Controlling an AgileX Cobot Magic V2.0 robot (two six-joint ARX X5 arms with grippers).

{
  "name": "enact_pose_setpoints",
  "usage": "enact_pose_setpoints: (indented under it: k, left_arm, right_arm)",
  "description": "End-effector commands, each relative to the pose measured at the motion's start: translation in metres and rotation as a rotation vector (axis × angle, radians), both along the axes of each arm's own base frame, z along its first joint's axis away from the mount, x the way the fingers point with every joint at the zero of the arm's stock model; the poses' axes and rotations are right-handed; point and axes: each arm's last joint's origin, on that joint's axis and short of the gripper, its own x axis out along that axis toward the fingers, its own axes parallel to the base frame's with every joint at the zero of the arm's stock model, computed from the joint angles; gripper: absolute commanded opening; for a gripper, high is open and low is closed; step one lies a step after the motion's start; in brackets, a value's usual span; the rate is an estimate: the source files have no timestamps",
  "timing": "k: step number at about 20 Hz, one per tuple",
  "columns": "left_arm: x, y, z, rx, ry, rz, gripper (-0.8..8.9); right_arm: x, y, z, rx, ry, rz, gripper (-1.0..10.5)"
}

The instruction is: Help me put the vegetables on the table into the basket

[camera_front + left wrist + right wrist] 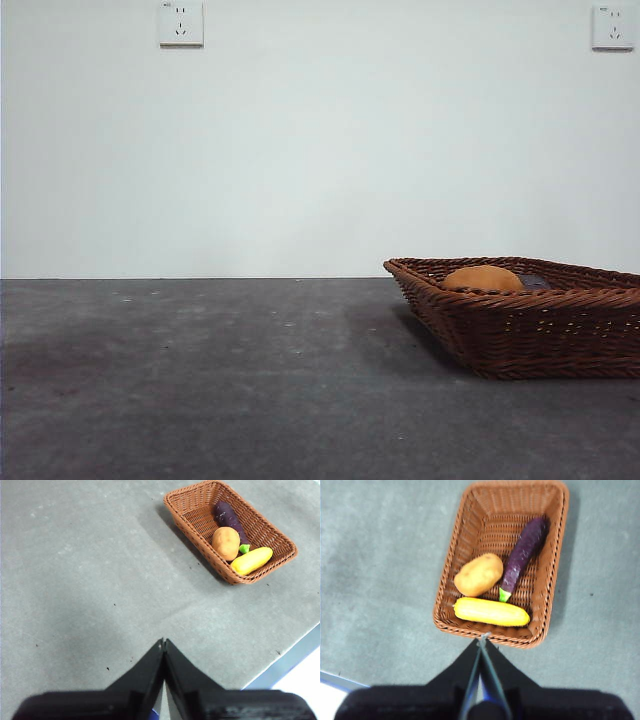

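All three vegetables are lying inside the basket point(547, 565), so the task is looking finished: the eggplant point(524, 555) is running along the basket's length, the corn point(491, 611) is lying across it beside the potato point(478, 574), while the left gripper point(164, 642) and right gripper point(483, 637) are hanging closed and empty.

A plain, evenly lit white wall point(320, 150) fills the background of the front view. Two white square plastic wall sockets are mounted high on it, one towards the left point(181, 23), the other at the right edge point(612, 27). No windows or furniture are visible
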Motion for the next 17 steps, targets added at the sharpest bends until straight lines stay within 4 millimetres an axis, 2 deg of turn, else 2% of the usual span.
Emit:
enact_pose_setpoints:
  k: [1,5,10,14,17]
  left_arm:
    - [0.001,0.000,0.000,0.009,-0.004,-0.005,-0.04]
    - [0.004,-0.001,0.001,-0.001,-0.005,0.005,-0.04]
    - [0.005,0.000,0.012,-0.016,-0.159,0.033,-0.04]
    - [-0.008,0.020,0.024,0.084,-0.414,0.224,-0.04]
    - [-0.022,0.033,0.010,0.081,-0.614,0.321,-0.04]
  right_arm:
    - [0.009,-0.001,-0.006,0.004,0.060,-0.006,0.0]
    - [0.030,-0.002,-0.018,0.010,0.130,-0.006,0.0]
    - [0.054,-0.004,-0.027,0.009,0.127,-0.005,0.0]
    - [0.072,-0.006,-0.026,-0.001,0.021,-0.006,0.0]
    - [0.082,-0.007,-0.021,-0.021,-0.092,-0.014,0.0]
